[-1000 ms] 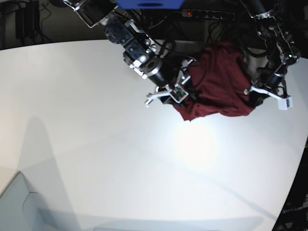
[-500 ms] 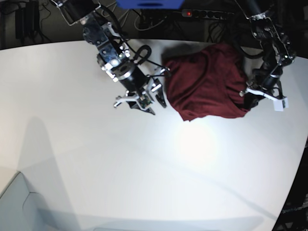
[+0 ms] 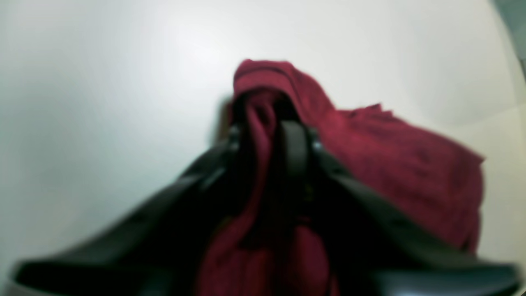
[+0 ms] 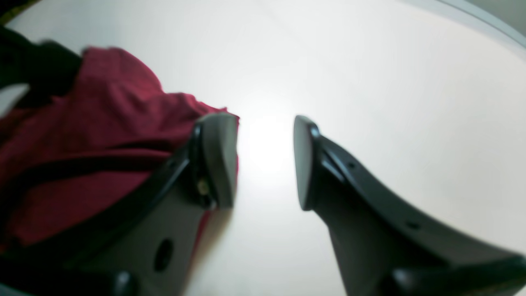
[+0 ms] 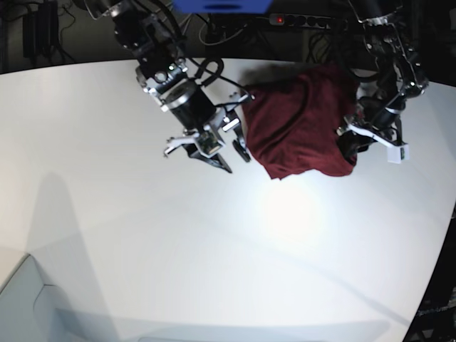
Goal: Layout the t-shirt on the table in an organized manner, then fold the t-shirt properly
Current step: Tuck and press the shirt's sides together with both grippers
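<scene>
One dark maroon-red, thin jersey t-shirt [image 5: 303,121] lies bunched on the glossy white desk [image 5: 214,242] near its far edge. The left pincer [image 3: 269,135] sits at the shirt's right side with a fold of cloth between its fingers; whether it truly grips is unclear in the blur. The right pincer [image 4: 265,160] hangs just left of the shirt, jaws parted, empty.
</scene>
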### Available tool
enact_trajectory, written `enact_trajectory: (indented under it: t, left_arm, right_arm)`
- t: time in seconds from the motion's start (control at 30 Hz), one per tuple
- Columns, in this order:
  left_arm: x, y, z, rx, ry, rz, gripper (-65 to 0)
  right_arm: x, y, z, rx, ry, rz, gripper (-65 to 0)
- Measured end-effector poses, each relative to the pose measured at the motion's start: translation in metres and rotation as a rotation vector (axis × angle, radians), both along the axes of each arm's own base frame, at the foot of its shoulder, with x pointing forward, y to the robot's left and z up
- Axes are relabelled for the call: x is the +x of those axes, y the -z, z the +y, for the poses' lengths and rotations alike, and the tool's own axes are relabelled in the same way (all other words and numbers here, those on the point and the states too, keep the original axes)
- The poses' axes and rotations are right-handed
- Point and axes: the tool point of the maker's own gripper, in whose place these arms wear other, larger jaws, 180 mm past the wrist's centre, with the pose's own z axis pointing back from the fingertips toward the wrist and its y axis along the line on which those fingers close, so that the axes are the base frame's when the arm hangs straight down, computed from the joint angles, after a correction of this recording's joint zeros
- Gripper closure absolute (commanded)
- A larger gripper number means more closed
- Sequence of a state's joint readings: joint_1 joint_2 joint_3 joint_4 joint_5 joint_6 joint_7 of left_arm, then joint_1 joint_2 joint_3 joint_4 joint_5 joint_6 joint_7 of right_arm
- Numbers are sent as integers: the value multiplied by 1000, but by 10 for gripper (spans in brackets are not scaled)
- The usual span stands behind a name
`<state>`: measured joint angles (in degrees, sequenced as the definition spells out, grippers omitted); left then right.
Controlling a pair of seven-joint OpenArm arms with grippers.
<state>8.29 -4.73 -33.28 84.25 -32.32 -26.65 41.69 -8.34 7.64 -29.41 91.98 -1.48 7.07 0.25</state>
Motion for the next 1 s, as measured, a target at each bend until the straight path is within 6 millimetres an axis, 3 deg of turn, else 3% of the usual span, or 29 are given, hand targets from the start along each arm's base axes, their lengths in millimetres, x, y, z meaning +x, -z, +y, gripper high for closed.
enact_trajectory:
  t: [0.13,0.27,0.47,0.6,0.7,0.9,1.0]
  left_arm:
    - [-3,0,1,-1,-7,-6,-446]
    - [-11,-3,24,14,-72,-5,-503]
    - [-20,-27,62,38,-215,-76,-519]
    - [-22,-35,74,58,-242,-93,-519]
    - [-24,-33,72,57,-237,-86,-519]
    - [-30,-27,72,57,-238,-66,-519]
    - [-27,-29,72,56,-239,-73,-519]
  right_arm:
    - [-16,-5,20,22,-56,3,-210]
    - [-39,-3,49,39,-145,22,-210]
    - [-59,47,66,10,-176,149,-210]
    - [-56,71,60,-29,-176,177,-210]
    - [-50,74,48,-32,-143,181,-210]
    - [-52,79,1,-43,-16,215,-210]
    - [-50,77,-10,-42,20,219,-210]
